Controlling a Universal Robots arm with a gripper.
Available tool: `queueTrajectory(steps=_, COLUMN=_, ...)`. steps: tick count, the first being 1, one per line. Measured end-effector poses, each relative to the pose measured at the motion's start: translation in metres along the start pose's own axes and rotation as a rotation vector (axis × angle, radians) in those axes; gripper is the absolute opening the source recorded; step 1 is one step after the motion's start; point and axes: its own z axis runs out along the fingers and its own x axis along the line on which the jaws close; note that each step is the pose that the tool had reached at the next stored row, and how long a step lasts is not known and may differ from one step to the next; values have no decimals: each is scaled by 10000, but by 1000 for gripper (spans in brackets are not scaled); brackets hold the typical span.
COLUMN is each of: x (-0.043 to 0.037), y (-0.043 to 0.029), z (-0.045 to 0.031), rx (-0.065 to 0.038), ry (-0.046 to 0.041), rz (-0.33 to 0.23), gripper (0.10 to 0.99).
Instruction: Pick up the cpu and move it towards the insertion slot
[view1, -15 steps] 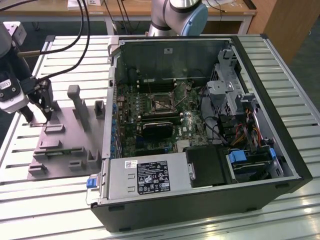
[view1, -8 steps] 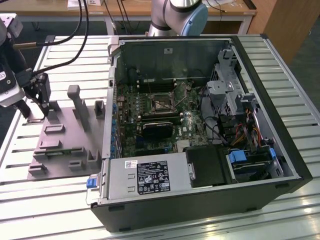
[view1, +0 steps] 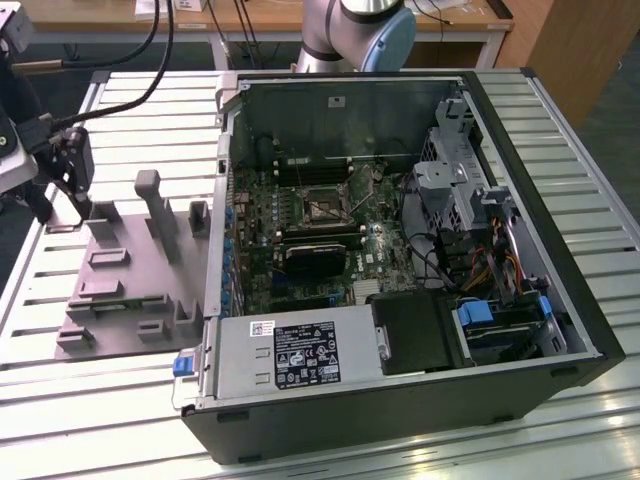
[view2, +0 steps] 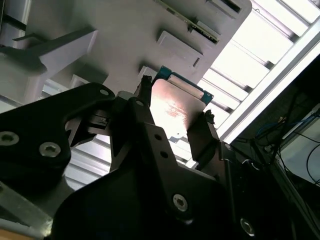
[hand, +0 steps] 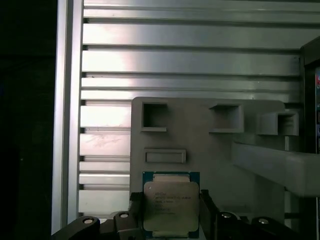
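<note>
The cpu (hand: 170, 204), a thin square chip with a shiny metal top and a blue-green rim, sits between my gripper's (hand: 171, 212) two black fingers (hand: 207, 210). In the second wrist view the cpu (view2: 175, 107) is flanked on both sides by the fingers (view2: 202, 135), with the gripper (view2: 172, 115) shut on it. In the exterior view my gripper (view1: 65, 185) hangs over the far-left end of the grey fixture plate (view1: 120, 290). The insertion slot (view1: 322, 208), a silvery-framed square socket, lies on the green board inside the open computer case, well to the exterior view's right of the gripper.
The computer case (view1: 560, 300) lies open on a slatted aluminium table (view1: 100, 400). Its left wall (view1: 222, 200) stands between fixture and board. Upright grey posts (view1: 150, 200) rise from the fixture. A black module (view1: 315, 262), cables (view1: 430, 250) and a power supply (view1: 290, 355) surround the socket.
</note>
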Motion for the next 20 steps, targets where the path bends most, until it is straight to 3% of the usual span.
queueTrajectory(steps=20, x=-10, y=29, z=-582, rx=-4, ry=-21, rz=0, gripper=537)
